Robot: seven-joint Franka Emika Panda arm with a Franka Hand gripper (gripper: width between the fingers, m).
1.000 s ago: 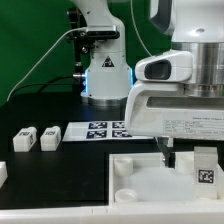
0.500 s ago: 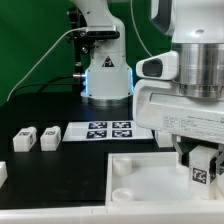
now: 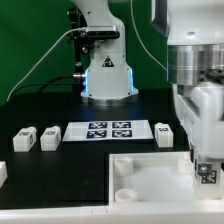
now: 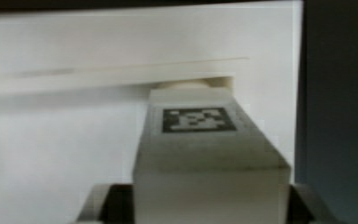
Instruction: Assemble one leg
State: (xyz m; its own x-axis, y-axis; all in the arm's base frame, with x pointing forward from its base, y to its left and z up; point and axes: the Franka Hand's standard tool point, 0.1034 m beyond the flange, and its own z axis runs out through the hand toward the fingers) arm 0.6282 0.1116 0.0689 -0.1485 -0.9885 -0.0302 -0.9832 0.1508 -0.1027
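Observation:
My gripper (image 3: 207,170) hangs at the exterior view's right, over the right part of the large white tray (image 3: 150,172). It is shut on a leg (image 3: 207,173), a small white block with a square marker tag. In the wrist view the leg (image 4: 201,140) runs out from between the two dark fingers (image 4: 117,205), tag facing the camera, and its far end lies against the tray's white surface (image 4: 69,120). Whether the end sits in a hole is hidden.
Two loose legs (image 3: 26,138) (image 3: 50,137) lie at the exterior view's left, and a third (image 3: 165,131) lies behind the tray. The marker board (image 3: 108,130) lies between them. A white piece (image 3: 2,172) shows at the left edge. The robot base (image 3: 105,75) stands behind.
The wrist has turned, so the wide hand body no longer covers the middle. The gripper and the held leg stay low over the tray's right part.

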